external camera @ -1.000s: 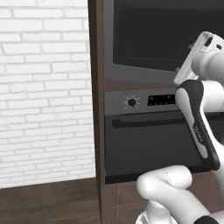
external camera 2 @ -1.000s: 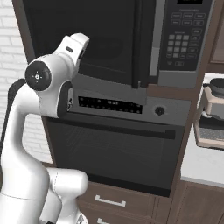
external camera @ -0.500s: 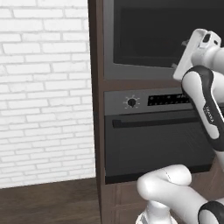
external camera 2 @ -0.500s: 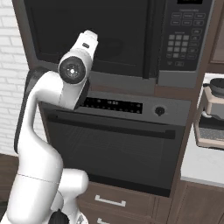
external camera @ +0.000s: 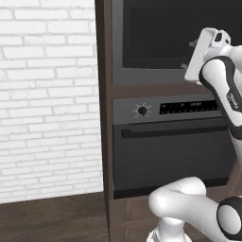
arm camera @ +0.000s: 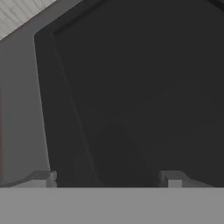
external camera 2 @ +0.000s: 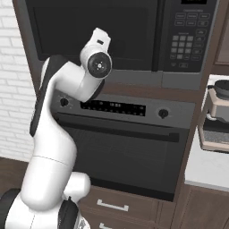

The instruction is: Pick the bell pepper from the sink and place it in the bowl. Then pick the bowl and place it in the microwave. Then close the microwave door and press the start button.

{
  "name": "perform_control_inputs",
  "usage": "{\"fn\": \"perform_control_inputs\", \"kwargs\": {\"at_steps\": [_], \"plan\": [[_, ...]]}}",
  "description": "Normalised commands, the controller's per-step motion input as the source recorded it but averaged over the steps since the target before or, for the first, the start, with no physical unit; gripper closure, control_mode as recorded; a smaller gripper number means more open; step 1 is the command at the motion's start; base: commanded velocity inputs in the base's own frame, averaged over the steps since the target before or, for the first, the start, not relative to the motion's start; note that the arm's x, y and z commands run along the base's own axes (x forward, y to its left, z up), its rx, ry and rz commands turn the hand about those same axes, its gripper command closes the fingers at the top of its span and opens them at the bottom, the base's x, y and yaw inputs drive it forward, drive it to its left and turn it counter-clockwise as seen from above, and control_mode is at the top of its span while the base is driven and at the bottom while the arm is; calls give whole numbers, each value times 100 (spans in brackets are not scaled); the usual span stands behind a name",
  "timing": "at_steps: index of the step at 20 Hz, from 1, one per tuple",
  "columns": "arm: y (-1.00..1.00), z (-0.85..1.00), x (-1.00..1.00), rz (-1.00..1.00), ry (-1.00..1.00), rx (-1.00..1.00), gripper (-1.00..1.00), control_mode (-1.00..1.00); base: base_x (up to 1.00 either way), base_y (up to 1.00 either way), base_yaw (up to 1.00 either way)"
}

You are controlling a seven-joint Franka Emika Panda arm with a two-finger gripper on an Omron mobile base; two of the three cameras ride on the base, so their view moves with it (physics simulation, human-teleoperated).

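Two small grey fingertips [arm camera: 43,178] spread wide, gripper [arm camera: 107,179] released, nothing between, facing large black glass microwave door [arm camera: 144,100] in dark grey frame, seemingly shut; below in base views, grey oven with knob and display strip [external camera: 170,142]; far right, microwave keypad [external camera 2: 185,40]
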Motion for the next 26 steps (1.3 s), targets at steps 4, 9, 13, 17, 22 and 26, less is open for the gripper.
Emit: {"fn": "perform_control_inputs", "kwargs": {"at_steps": [4,9,13,17,22,26], "plan": [[31,-31,39,9,5,0,-100,-100,0,0,0],[18,-19,-12,6,2,0,-100,-100,0,0,0],[-27,0,-99,3,-10,0,-100,-100,0,0,0],[-66,5,-100,0,-13,0,-100,-100,0,0,0],[-77,2,-100,0,-10,0,-100,-100,0,0,0],[-76,0,-100,0,-7,0,-100,-100,0,0,0]]}}
